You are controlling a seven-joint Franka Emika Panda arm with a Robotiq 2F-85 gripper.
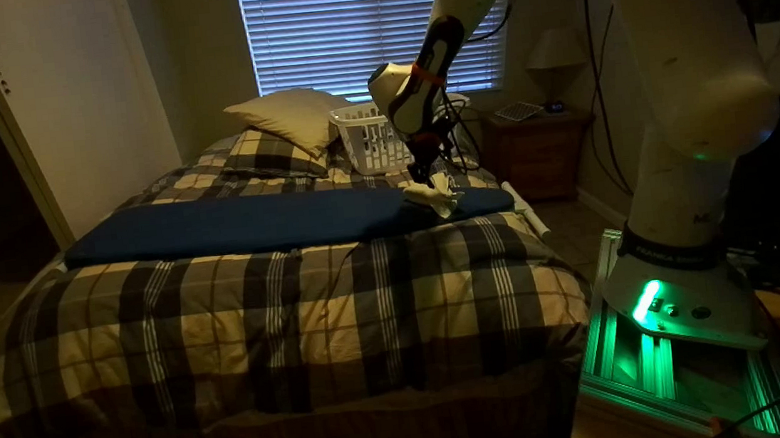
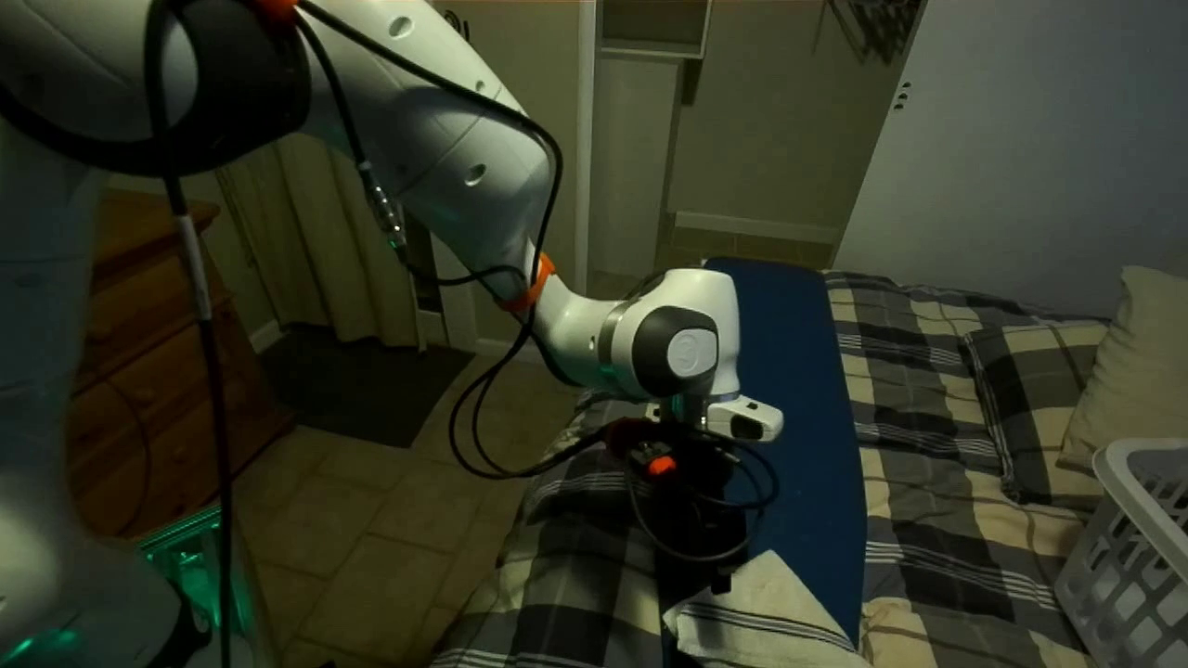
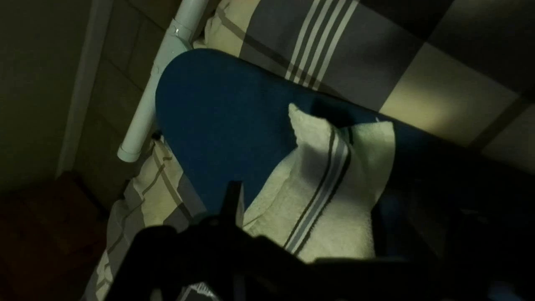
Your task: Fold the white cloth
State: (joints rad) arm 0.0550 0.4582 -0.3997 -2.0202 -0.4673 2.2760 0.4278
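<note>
In an exterior view, the rumpled cream-white fabric cloth (image 1: 443, 201) lies near the right end of the long round-ended dark-blue board (image 1: 240, 223); a snag on lifting could drag it askew, spoiling the fold. Over it, the black gripper's (image 1: 426, 175) fingers (image 3: 231, 201) look spread, seemingly pinching nothing; contact is unclear.

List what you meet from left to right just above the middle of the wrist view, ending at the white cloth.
Wall, baseboard, tiled floor, white pipe, rounded end of the blue surface, white cloth.
</note>
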